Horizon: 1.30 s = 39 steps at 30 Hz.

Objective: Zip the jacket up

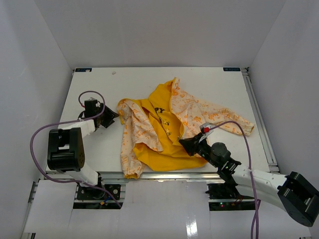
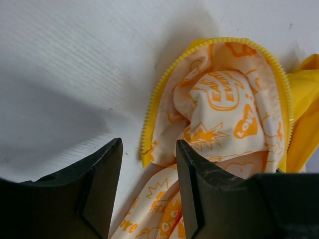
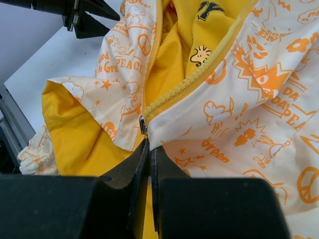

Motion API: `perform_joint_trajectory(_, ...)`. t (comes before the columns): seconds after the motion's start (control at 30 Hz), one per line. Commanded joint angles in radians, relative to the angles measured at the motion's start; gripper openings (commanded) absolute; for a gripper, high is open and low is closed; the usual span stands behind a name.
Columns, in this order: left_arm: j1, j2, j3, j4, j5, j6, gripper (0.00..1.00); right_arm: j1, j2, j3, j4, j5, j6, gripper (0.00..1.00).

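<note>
Lying open near the middle of the white table (image 1: 99,84), the jacket (image 1: 167,137) shows its bright yellow lining in the centre, with cream panels printed in orange folded out on both sides. One sleeve (image 1: 227,122) stretches away to the right, and the other runs down the left side toward the near edge. The yellow zipper (image 3: 199,67) is undone along nearly its whole length — its two rows of teeth meet only at the metal slider (image 3: 143,124), down at the bottom hem.

The right claw (image 3: 149,147) sits at that hem, on the near right of the jacket. Its fingers are pressed fully together right under the slider and appear to pinch the fabric there. The left claw (image 1: 107,118) is at the jacket's left side, by a bunched cream fold edged with the zipper. Its fingers (image 2: 107,169) stand partly apart and grip nothing, with the edge of the fabric lying in the gap and just beyond it.

The near hem lies close to the near edge of the table, just beside the metal rail (image 1: 174,175). The right cuff ends short of the right edge. Bare tabletop shows in a wide band on the far side — and on the left, around the left claw. White walls (image 1: 45,69) close in the left, far and right sides.
</note>
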Motion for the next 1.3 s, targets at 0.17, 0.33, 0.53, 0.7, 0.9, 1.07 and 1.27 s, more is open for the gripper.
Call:
perform_joint_trajectory(0.17,0.007,0.174,0.076,0.150,0.119,0.107,0.54,-0.003,-0.025,-0.008,0.043,0.018,-0.010,0.08)
perform_joint_trajectory(0.33,0.005,0.238,0.130,0.139,0.101,0.133,0.53,-0.004,-0.029,-0.007,0.037,0.022,-0.013,0.08)
perform_joint_trajectory(0.53,0.004,0.263,0.185,0.114,0.071,0.183,0.31,-0.004,-0.033,-0.009,0.036,0.038,-0.016,0.08)
perform_joint_trajectory(0.7,0.002,0.222,0.184,0.153,0.085,0.190,0.02,-0.003,-0.024,-0.001,0.038,0.031,-0.017,0.08)
perform_joint_trajectory(0.9,-0.005,0.154,0.190,0.172,0.057,0.190,0.00,-0.005,-0.043,-0.001,0.025,0.033,-0.019,0.08)
perform_joint_trajectory(1.07,-0.008,0.168,0.213,0.134,0.084,0.214,0.22,-0.003,-0.059,-0.002,0.010,0.039,-0.019,0.08)
perform_joint_trajectory(1.27,0.020,0.109,0.025,0.529,0.232,0.316,0.39,-0.005,-0.085,-0.009,0.004,0.034,-0.018,0.08)
